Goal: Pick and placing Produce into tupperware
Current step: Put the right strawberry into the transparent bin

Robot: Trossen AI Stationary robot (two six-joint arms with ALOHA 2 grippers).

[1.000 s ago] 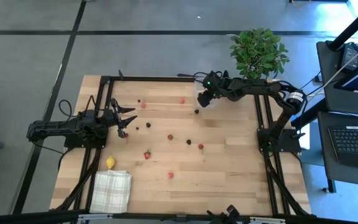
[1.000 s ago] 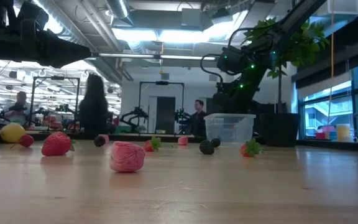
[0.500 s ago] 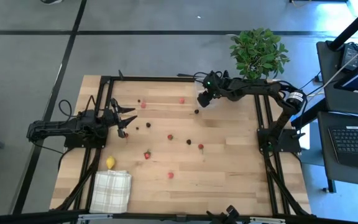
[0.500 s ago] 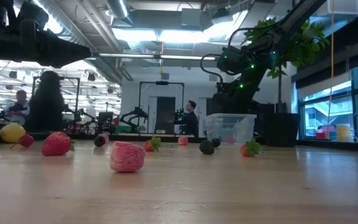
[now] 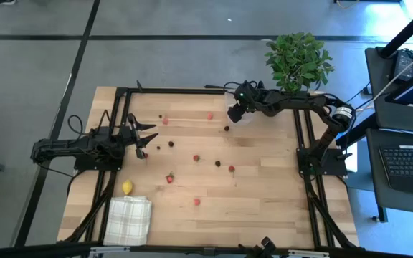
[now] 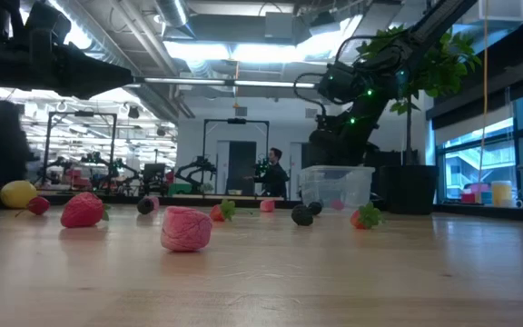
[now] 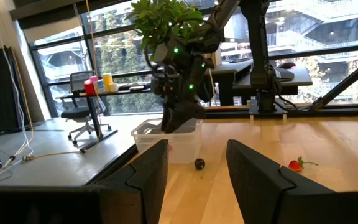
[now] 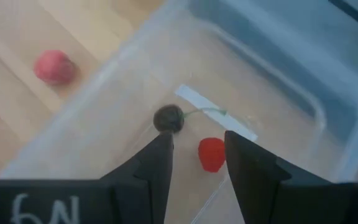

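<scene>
The clear tupperware (image 8: 241, 93) stands near the table's far edge and also shows in the high view (image 5: 239, 116) and the low view (image 6: 336, 187). Inside it lie a dark berry (image 8: 168, 118) and a red piece (image 8: 211, 154). My right gripper (image 8: 197, 165) hovers open just above the box, fingers pointing down into it. Red and dark produce pieces are scattered over the table's middle (image 5: 196, 158), and the yellow lemon (image 5: 127, 187) lies near the left. My left gripper (image 5: 148, 140) waits open at the table's left side, holding nothing.
A white checked cloth (image 5: 129, 219) lies at the near left corner. A potted green plant (image 5: 298, 61) stands beyond the far right corner, behind the right arm. A red piece (image 5: 145, 154) lies just beside the left gripper's finger. People move about in the room behind (image 6: 272, 173).
A red piece now lies in the tupperware, where the low view showed none a second ago. My right gripper has risen slightly above the box. The left arm has kept still.
</scene>
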